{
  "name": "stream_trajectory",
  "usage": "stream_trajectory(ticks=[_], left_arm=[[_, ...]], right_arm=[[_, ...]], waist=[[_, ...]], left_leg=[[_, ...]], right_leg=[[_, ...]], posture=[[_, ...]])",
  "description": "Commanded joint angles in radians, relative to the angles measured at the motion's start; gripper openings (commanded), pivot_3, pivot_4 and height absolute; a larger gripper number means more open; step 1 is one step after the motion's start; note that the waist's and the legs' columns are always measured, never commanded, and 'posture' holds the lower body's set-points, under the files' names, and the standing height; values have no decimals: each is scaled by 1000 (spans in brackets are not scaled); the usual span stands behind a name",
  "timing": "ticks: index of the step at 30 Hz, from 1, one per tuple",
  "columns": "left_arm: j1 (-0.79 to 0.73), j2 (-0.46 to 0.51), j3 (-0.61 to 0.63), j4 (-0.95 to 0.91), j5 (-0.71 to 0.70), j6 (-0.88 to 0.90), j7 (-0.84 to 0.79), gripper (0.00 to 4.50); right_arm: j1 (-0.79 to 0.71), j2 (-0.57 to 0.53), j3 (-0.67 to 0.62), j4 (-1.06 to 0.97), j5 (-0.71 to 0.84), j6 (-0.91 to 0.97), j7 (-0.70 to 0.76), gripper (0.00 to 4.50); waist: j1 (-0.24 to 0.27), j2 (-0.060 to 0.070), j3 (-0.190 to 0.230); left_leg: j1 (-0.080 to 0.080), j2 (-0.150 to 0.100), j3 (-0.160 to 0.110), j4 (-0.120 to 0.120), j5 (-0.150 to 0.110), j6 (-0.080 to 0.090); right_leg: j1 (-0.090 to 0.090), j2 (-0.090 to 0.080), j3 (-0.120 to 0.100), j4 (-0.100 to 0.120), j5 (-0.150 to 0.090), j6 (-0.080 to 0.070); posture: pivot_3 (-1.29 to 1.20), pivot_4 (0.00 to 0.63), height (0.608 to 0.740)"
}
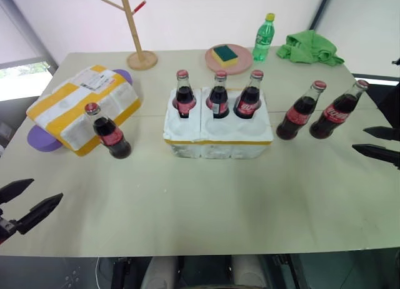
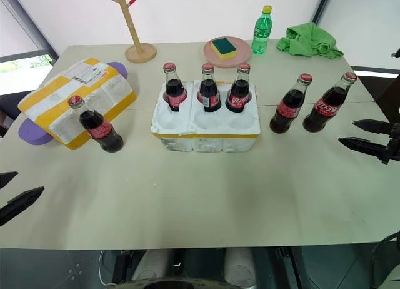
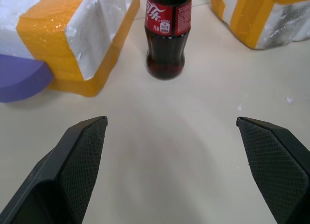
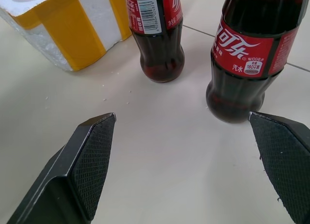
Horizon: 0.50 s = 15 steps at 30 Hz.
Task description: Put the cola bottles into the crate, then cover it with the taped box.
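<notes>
Grippers sit nearest, one at each side of the table's near half: the left gripper (image 1: 28,204) hovers over the near left corner with its two black fingers spread wide and nothing between them; the right gripper (image 1: 377,143) hangs at the right edge, likewise spread and empty, its tips pointing toward the two cola bottles beside it. Farther in, the crate (image 1: 218,137) stands at the middle of the table (image 1: 206,207), yellow tape just under its near rim; its three near wells are vacant, and three cola bottles (image 1: 219,96) stand upright in the far row. Just right of the crate, two more bottles (image 1: 300,112) stand on the table close together, apart from the crate. Left of the crate, a single bottle (image 1: 109,132) stands just in front of the taped box (image 1: 84,106), which lies near the left edge on a purple mat (image 1: 42,141). Along the far edge: a wooden rack (image 1: 135,32), a pink plate (image 1: 215,62) bearing a sponge (image 1: 225,54), a green plastic bottle (image 1: 264,37), and a green cloth (image 1: 309,48) toward the far right corner.
</notes>
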Motion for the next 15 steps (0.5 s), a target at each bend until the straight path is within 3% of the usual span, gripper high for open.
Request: stream_trajectory(ticks=[1,15], left_arm=[[-4,10,20,1,23,-23,1,4468],[-13,-5,-2,-4,46,-2,30,4468]], right_arm=[[-15,-22,-29,4,3,-8,-8,4500],[-29,-24,-37,5,10,44,-6,4500]], waist=[[0,0,0],[-1,0,0]], left_leg=[[0,0,0,0,0,0],[1,0,1,0,0,0]], right_leg=[[0,0,0,0,0,0],[0,0,1,1,0,0]], posture=[[0,150,740],[0,150,740]])
